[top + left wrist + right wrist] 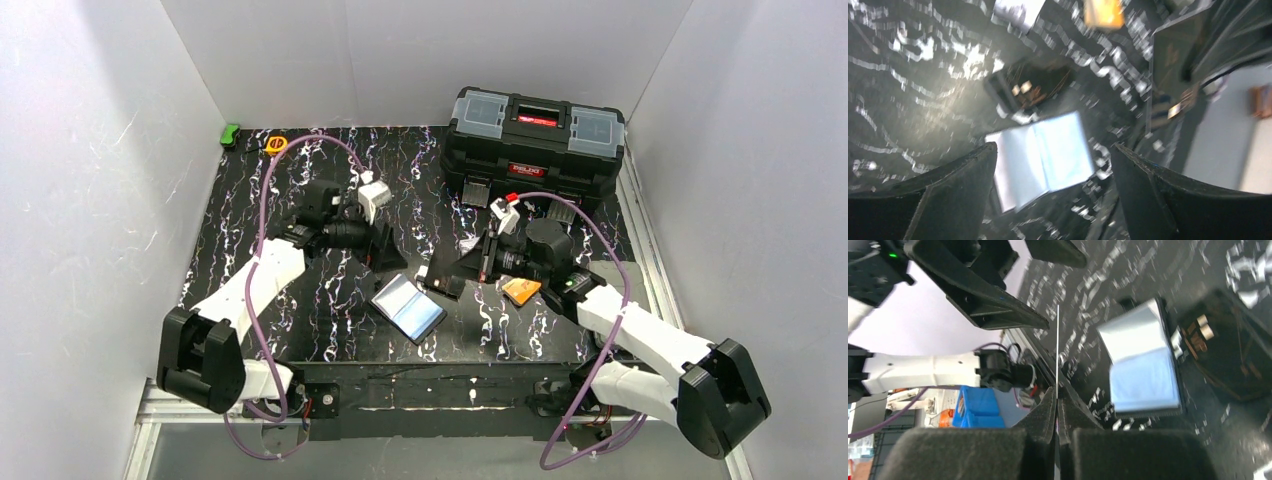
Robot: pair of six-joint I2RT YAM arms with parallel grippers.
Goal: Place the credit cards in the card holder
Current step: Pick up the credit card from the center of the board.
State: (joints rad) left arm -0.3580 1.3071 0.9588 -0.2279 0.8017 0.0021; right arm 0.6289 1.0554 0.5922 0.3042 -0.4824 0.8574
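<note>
On the tabletop point(230, 240) the card holder point(408, 308) lies open, no card visibly sleeved yet; right hand point(1057, 390) clamped on one card point(1057, 340) edge-on, left hand point(1053, 150) gapes wide and empty, an orange card point(521, 290) waits nearby, every insertion left to do

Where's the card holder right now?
In the top view, the card holder lies open at the front centre of the mat, left of the orange card.
</note>
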